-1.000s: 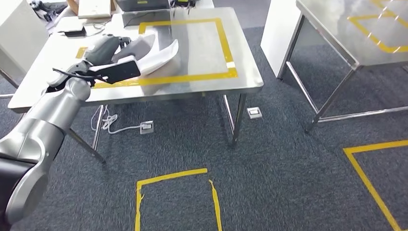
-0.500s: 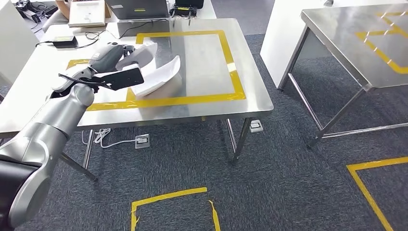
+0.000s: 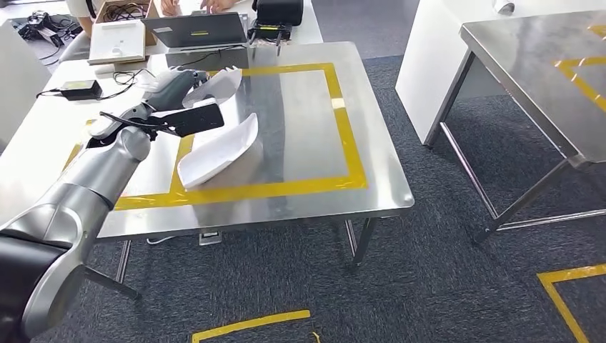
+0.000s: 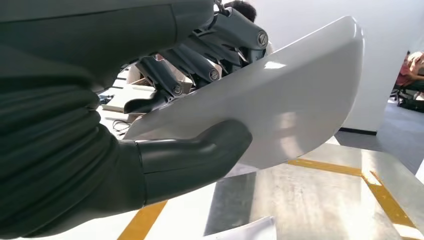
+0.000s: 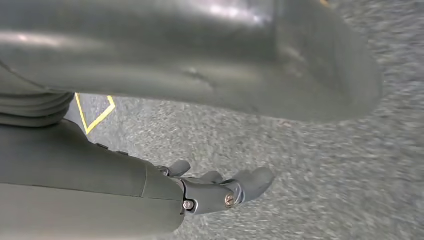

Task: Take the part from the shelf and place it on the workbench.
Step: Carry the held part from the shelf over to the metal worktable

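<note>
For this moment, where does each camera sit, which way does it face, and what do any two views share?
Head view: high on the body, looking forward and down at the workbench; the left arm reaches in, its left hand holding the white part.
Left wrist view: behind the left hand, facing across the bench; thumb and fingers grip the part.
Right wrist view: on the hanging arm, facing the carpet; right hand, fingers loosely curled, holds nothing.
Shared: head and left wrist views both show the part, the left hand and the yellow tape.
</note>
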Available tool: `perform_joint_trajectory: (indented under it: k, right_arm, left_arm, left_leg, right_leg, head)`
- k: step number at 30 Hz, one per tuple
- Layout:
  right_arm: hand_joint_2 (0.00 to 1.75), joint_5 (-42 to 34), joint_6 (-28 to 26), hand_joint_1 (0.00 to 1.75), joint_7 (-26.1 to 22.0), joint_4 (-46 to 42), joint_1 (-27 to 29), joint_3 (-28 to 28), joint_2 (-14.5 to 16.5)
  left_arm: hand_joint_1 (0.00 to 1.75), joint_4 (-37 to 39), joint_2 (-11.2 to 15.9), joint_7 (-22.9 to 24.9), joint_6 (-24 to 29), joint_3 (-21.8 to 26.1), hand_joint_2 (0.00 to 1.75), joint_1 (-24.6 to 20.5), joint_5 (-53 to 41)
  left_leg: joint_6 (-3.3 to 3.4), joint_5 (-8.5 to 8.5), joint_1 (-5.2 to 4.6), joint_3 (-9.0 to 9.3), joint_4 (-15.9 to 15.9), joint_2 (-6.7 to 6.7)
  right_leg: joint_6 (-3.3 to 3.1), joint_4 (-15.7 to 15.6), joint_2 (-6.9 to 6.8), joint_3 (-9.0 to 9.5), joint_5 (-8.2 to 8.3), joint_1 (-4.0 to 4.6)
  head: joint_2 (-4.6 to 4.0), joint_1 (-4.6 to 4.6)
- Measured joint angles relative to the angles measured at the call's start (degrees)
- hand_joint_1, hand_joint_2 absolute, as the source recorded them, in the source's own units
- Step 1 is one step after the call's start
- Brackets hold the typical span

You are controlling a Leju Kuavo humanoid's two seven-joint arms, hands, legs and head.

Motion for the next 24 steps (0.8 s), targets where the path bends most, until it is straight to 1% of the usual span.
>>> perform_joint_trajectory:
  k: [1,2,3,4,5,6,7,8,9,10,11,13,14,15,16,17,18,19,20,21,22,23,24]
  right_arm:
    - [0.0,0.0,0.0,0.0,0.0,0.0,0.0,0.0,0.0]
    - [0.0,0.0,0.0,0.0,0.0,0.0,0.0,0.0,0.0]
    - [0.0,0.0,0.0,0.0,0.0,0.0,0.0,-0.1,0.0]
    - [0.0,-0.1,0.0,0.0,0.1,0.0,0.0,-0.1,0.0]
    - [0.0,-0.1,-0.1,0.0,0.1,0.0,0.1,-0.2,0.0]
    - [0.0,-0.1,-0.1,0.0,0.1,0.0,0.1,-0.3,0.0]
    - [0.0,-0.1,-0.1,0.0,0.1,0.0,0.2,-0.4,0.2]
    - [0.0,-0.1,-0.1,0.0,0.2,0.0,0.2,-0.5,0.3]
    - [0.0,-0.1,-0.1,0.0,0.2,0.1,0.2,-0.6,0.4]
    - [0.0,-0.1,-0.1,0.0,0.3,0.1,0.2,-0.7,0.5]
    - [0.0,-0.1,-0.1,0.0,0.3,0.1,0.1,-0.8,0.5]
    - [0.0,-0.1,-0.1,0.0,0.3,0.0,0.0,-0.9,0.4]
    - [0.0,-0.1,-0.1,0.0,0.3,0.0,-0.1,-0.9,0.3]
    - [0.0,0.0,-0.1,0.0,0.3,-0.1,-0.2,-1.0,0.3]
    - [0.0,0.0,-0.1,0.0,0.3,-0.1,-0.3,-1.0,0.3]
    - [0.0,0.0,-0.1,0.0,0.4,-0.1,-0.4,-1.0,0.2]
    - [0.0,0.0,-0.1,0.0,0.4,-0.1,-0.4,-1.0,0.2]
    - [0.0,0.0,-0.1,0.0,0.5,-0.1,-0.4,-1.0,0.2]
    - [0.0,0.0,-0.1,0.0,0.6,-0.1,-0.4,-1.0,0.2]
    - [0.0,0.0,-0.1,0.0,0.6,-0.1,-0.3,-1.0,0.2]
    - [0.0,0.0,-0.1,0.0,0.7,-0.1,-0.3,-1.0,0.2]
    - [0.0,0.1,-0.1,0.0,0.7,-0.1,-0.3,-1.0,0.2]
    - [0.0,0.1,0.0,0.0,0.6,-0.1,-0.4,-1.0,0.2]
  left_arm:
    - [1.75,0.1,0.1,0.1,0.0,0.1,1.75,0.1,-0.1]
    - [1.75,0.2,0.1,0.3,0.0,0.2,1.75,0.3,-0.1]
    - [1.75,0.3,0.3,0.6,0.0,0.3,1.75,0.5,-0.2]
    - [1.75,0.5,0.4,0.9,0.0,0.4,1.75,0.6,-0.2]
    - [1.75,0.6,0.5,1.3,0.2,0.5,1.75,0.7,-0.2]
    - [1.75,0.7,0.6,1.7,0.3,0.5,1.75,0.7,-0.2]
    - [1.75,0.8,0.7,2.0,0.5,0.6,1.75,0.8,-0.2]
    - [1.75,1.1,0.9,2.4,0.8,0.8,1.75,1.0,-0.3]
    - [1.75,1.2,1.1,2.6,1.0,0.9,1.75,1.1,-0.3]
    - [1.75,1.4,1.2,2.9,1.1,1.1,1.75,1.3,-0.4]
    - [1.75,1.4,1.4,3.0,1.3,1.2,1.75,1.3,-0.4]
    - [1.75,1.2,1.6,3.1,1.4,1.7,1.75,1.1,-0.4]
    - [1.75,1.1,1.7,2.9,1.4,2.0,1.75,1.0,-0.3]
    - [1.75,1.1,1.7,2.8,1.3,2.3,1.75,0.9,-0.3]
    - [1.75,1.2,1.8,2.6,1.2,2.6,1.75,1.0,-0.2]
    - [1.75,1.3,2.0,2.6,1.2,2.9,1.75,1.3,-0.3]
    - [1.75,1.4,2.1,2.8,1.2,3.1,1.75,1.7,-0.6]
    - [1.75,1.6,2.2,3.0,1.3,3.2,1.75,2.1,-0.9]
    - [1.31,1.7,2.4,3.4,1.4,3.2,1.75,2.5,-1.3]
    - [0.87,1.8,2.5,3.7,1.5,3.3,1.75,2.7,-1.7]
    - [0.44,1.9,2.6,3.9,1.6,3.3,1.75,2.8,-2.0]
    - [0.0,2.0,2.7,4.1,1.7,3.4,1.75,2.8,-2.3]
    - [0.0,2.0,2.7,4.2,1.9,3.5,1.75,2.7,-2.5]
  left_leg:
    - [-0.12,-1.04,0.0,-2.59,3.3,0.12]
    - [-0.22,-3.06,0.01,-5.06,5.6,0.19]
    - [-0.21,-5.35,0.0,-7.07,6.6,0.24]
    - [-0.07,-7.14,-0.05,-8.52,6.3,0.26]
    - [0.15,-7.42,-0.17,-9.38,4.7,0.27]
    - [0.54,-5.45,-0.35,-9.82,2.0,0.26]
    - [1.08,-0.92,-0.61,-10.01,-1.6,0.24]
    - [1.56,4.18,-0.95,-10.14,-5.1,0.11]
    - [1.96,8.55,-1.21,-10.15,-7.6,0.0]
    - [2.25,11.19,-1.41,-10.19,-8.9,-0.1]
    - [2.42,11.59,-1.51,-10.2,-9.2,-0.2]
    - [2.81,10.87,-1.12,-9.7,-9.2,-0.17]
    - [3.02,10.56,-0.9,-9.32,-9.5,-0.16]
    - [3.17,10.21,-0.67,-8.87,-9.7,-0.14]
    - [3.27,9.82,-0.61,-8.52,-9.8,-0.13]
    - [3.32,9.44,-0.54,-8.21,-9.7,-0.11]
    - [3.26,9.03,-0.44,-7.86,-9.7,-0.12]
    - [3.13,8.61,-0.31,-7.48,-9.6,-0.13]
    - [2.94,8.18,-0.13,-7.08,-9.4,-0.13]
    - [2.68,7.74,0.07,-6.71,-9.2,-0.14]
    - [2.37,7.33,0.22,-6.44,-9.0,-0.18]
    - [2.03,7.03,0.26,-6.32,-8.8,-0.27]
    - [1.68,6.87,0.22,-6.32,-8.6,-0.36]
  right_leg:
    - [-0.14,-0.1,0.05,1.17,-0.84,-0.01]
    - [-0.21,-0.1,0.18,2.31,-1.69,0.01]
    - [-0.22,-0.1,0.36,3.45,-2.54,0.05]
    - [-0.23,-0.1,0.56,4.6,-3.42,0.11]
    - [-0.24,-0.1,0.77,5.72,-4.33,0.2]
    - [-0.25,-0.1,0.92,6.84,-5.25,0.33]
    - [-0.23,-0.1,1.03,7.79,-6.15,0.43]
    - [-0.08,0.1,1.26,8.52,-7.05,0.55]
    - [0.17,0.4,1.47,9.01,-7.92,0.64]
    - [0.47,0.5,1.68,9.19,-8.71,0.68]
    - [0.81,0.5,1.86,9.3,-9.36,0.73]
    - [1.49,0.7,1.47,9.45,-10.53,0.84]
    - [1.92,1.9,1.08,8.95,-11.36,0.84]
    - [2.36,4.4,0.69,7.68,-12.58,0.74]
    - [2.81,7.9,0.39,5.62,-13.92,0.51]
    - [3.17,11.8,0.3,3.12,-15.16,0.21]
    - [3.48,14.8,0.27,0.84,-15.6,-0.1]
    - [3.77,15.9,0.22,-0.67,-14.8,-0.38]
    - [4.03,15.0,0.15,-1.21,-12.79,-0.64]
    - [4.3,11.9,0.04,-0.8,-9.78,-0.9]
    - [4.58,8.4,-0.05,0.1,-7.09,-1.11]
    - [4.71,5.2,-0.1,1.0,-5.18,-1.16]
    - [4.57,3.0,-0.12,1.74,-4.3,-1.18]
  head:
    - [0.0,-0.1]
    - [0.0,-0.17]
    - [0.0,-0.23]
    - [0.0,-0.29]
    - [0.0,-0.35]
    - [0.0,-0.4]
    - [0.0,-0.41]
    - [0.0,-0.44]
    - [0.0,-0.41]
    - [0.0,-0.38]
    - [0.0,-0.39]
    - [0.0,-0.33]
    - [0.0,-0.24]
    - [0.0,-0.12]
    - [0.0,0.04]
    - [0.0,0.1]
    - [0.0,0.15]
    - [0.0,0.19]
    - [0.0,0.21]
    - [0.0,0.23]
    - [0.0,0.26]
    - [0.0,0.36]
    - [0.0,0.43]
